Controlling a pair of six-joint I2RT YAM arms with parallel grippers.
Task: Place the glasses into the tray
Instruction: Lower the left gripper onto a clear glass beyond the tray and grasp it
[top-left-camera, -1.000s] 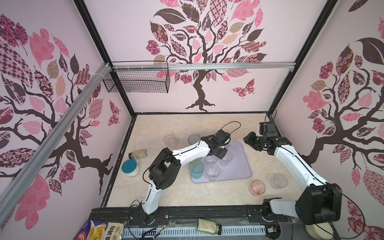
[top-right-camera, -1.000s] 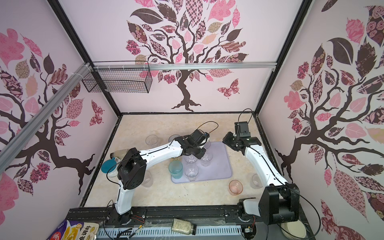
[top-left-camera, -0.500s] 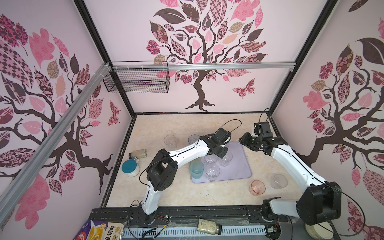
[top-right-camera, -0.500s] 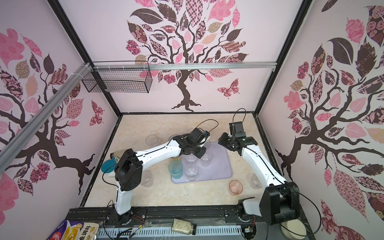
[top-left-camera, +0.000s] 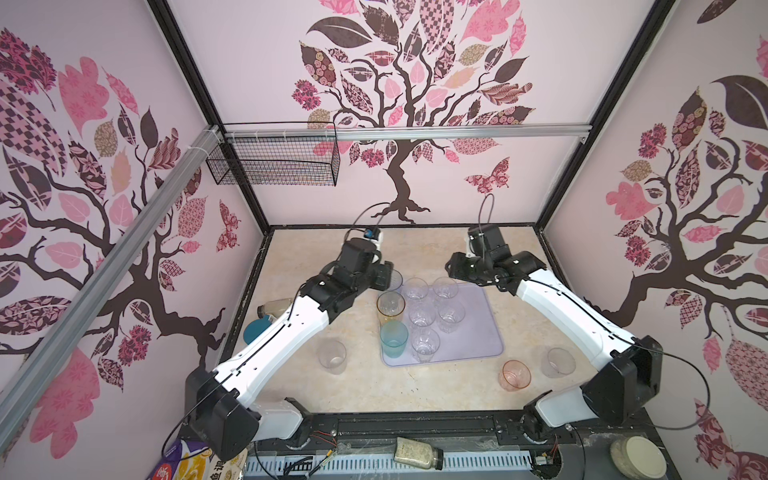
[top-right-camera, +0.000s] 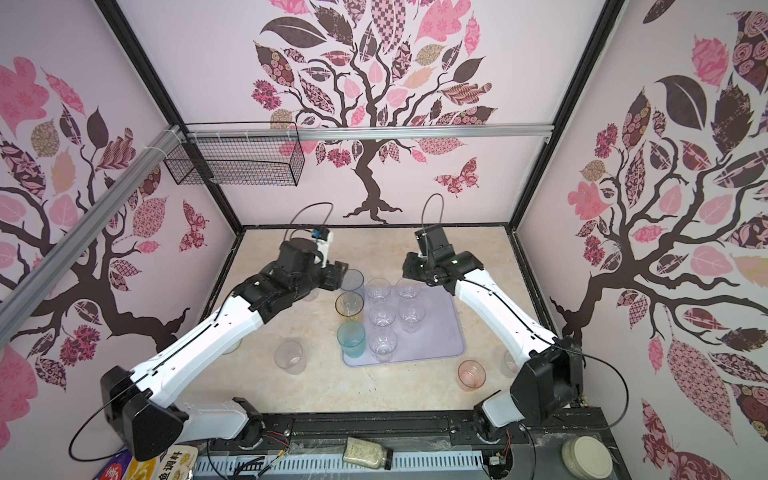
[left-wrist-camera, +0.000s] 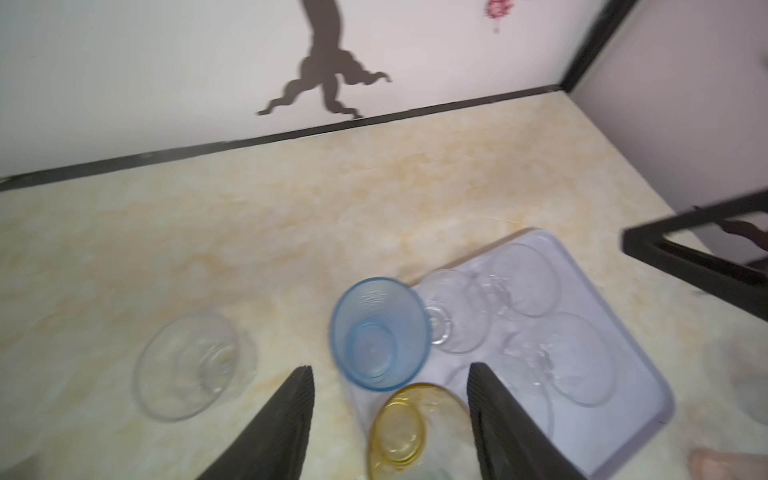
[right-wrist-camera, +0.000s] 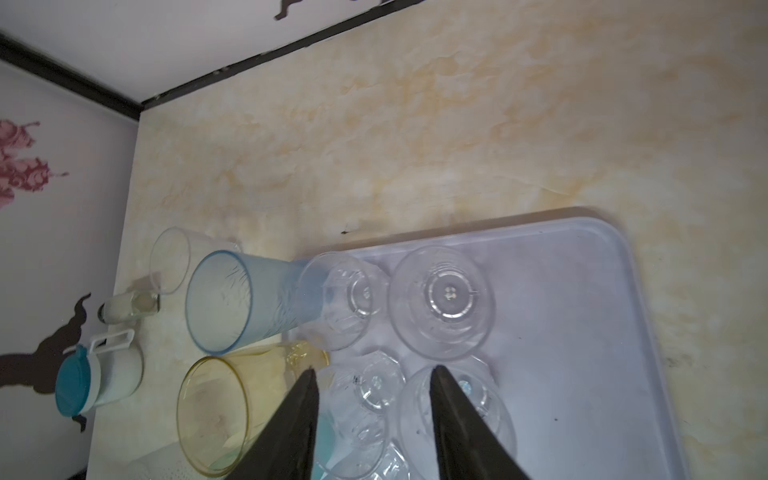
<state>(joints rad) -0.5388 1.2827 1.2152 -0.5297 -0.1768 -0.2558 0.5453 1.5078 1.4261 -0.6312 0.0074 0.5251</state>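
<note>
Pink and see-through, the short pink tumbler stands nearest you on the marbled beige tabletop, a short clear tumbler beside it, another clear tumbler at the near left; all three wait unplaced. Further in, the flat, low-rimmed pale lavender tray holds five short clear tumblers, crowded close, plus a tall teal tumbler and a tall amber tumbler. At its far left corner the tall blue-grey tumbler stands free; you cannot tell whether its base clears the rim, so it may tip. Your left gripper, spread wide and empty, is well above it and rising, clear of it. Your right gripper hovers part-open and empty over the tray's far side.
</note>
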